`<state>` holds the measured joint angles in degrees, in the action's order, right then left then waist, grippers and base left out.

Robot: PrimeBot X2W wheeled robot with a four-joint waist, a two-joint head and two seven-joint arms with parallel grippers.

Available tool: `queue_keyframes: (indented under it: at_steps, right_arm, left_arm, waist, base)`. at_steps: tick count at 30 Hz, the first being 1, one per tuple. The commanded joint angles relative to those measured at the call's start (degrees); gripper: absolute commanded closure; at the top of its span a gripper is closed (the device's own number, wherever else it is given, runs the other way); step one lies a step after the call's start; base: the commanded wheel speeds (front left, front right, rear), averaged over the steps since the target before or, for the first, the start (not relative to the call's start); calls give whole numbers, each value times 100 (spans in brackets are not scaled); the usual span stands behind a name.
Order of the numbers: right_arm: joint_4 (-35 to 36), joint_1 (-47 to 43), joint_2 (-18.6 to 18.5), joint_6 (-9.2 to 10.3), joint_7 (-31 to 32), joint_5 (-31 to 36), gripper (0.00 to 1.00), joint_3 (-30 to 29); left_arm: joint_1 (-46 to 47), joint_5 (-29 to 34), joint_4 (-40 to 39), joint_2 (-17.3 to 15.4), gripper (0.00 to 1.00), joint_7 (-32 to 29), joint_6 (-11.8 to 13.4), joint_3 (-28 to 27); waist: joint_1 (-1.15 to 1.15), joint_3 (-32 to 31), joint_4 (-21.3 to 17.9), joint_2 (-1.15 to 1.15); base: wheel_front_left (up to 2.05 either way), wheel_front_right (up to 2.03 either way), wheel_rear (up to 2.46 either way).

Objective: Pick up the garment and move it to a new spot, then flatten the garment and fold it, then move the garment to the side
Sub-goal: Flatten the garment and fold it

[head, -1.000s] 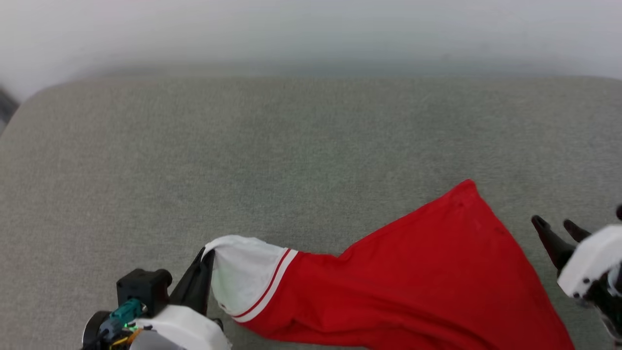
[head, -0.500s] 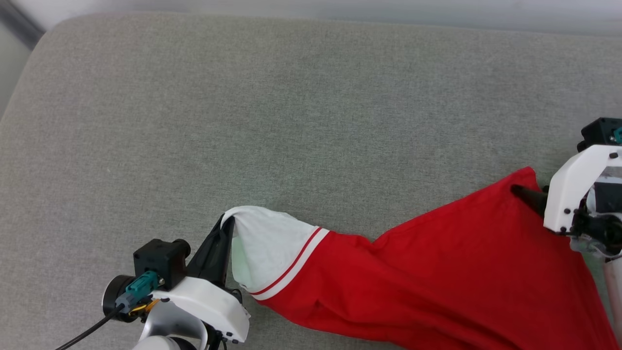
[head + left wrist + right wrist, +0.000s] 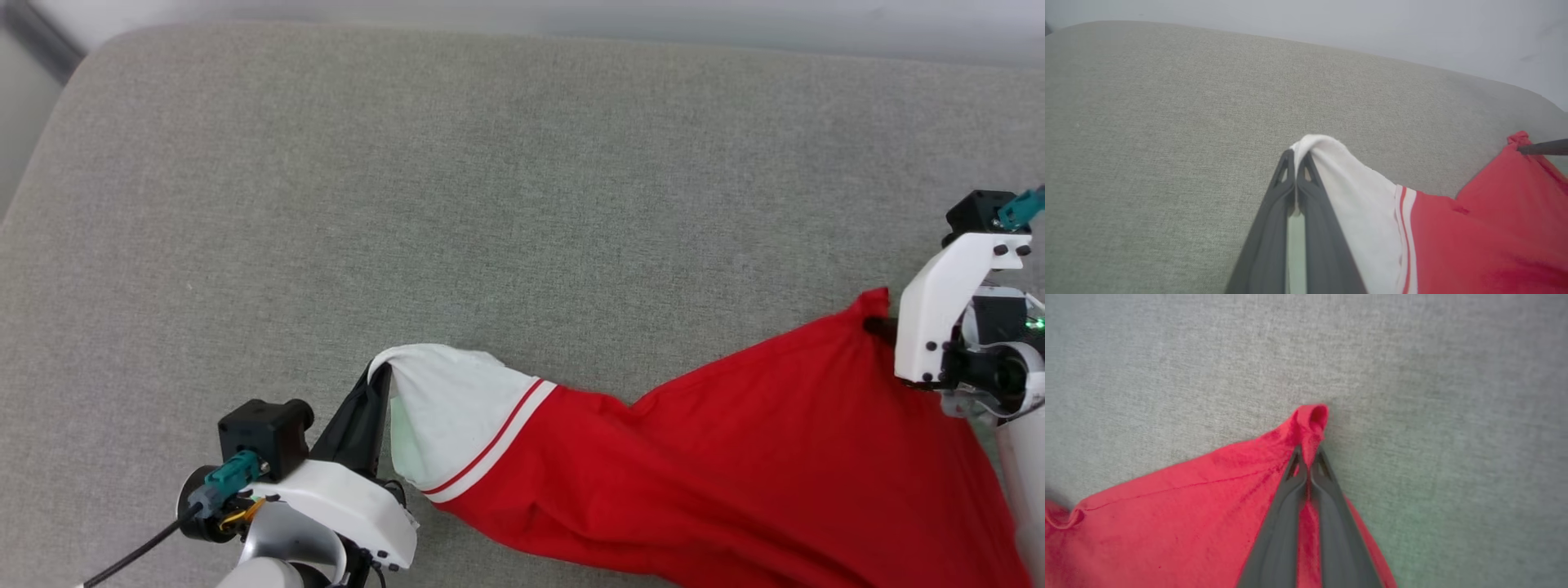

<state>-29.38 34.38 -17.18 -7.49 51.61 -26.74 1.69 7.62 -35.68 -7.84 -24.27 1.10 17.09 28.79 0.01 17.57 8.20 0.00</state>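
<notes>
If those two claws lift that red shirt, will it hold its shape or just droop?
Likely droop: the shirt lies in soft folds between the left gripper and right gripper. Probably light: the cloth looks thin where pinched. Such small pinches might slip.

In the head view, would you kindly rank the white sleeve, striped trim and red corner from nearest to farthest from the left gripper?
1. White sleeve: pinched in the left gripper, lower left.
2. Striped trim: just right of the sleeve.
3. Red corner: far right, pinched by the right gripper.
</notes>
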Motion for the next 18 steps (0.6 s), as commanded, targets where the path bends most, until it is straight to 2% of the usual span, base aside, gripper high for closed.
queue_keyframes:
  at_steps: [1,8,13,18]
  right_arm:
    - [81,-37,27,0,-189,44,100,124]
    - [134,134,-13,1,-935,288,100,176]
    - [6,331,25,1,-1255,393,100,174]
    - [-154,616,109,1,-1514,480,100,209]
  left_arm:
    - [73,-76,57,3,100,13,-56,-60]
    - [507,-549,515,22,100,-31,-448,-322]
    - [1295,-643,1210,41,100,-149,-743,-413]
    - [2055,-722,1967,139,100,-203,-905,-497]
  waist:
    - [-1,-114,-70,0]
    - [-1,-623,-344,0]
    - [-1,-979,-545,0]
    - [-1,-1233,-723,0]
  base:
    - [0,0,0]
    - [0,0,0]
    - [0,0,0]
    - [0,0,0]
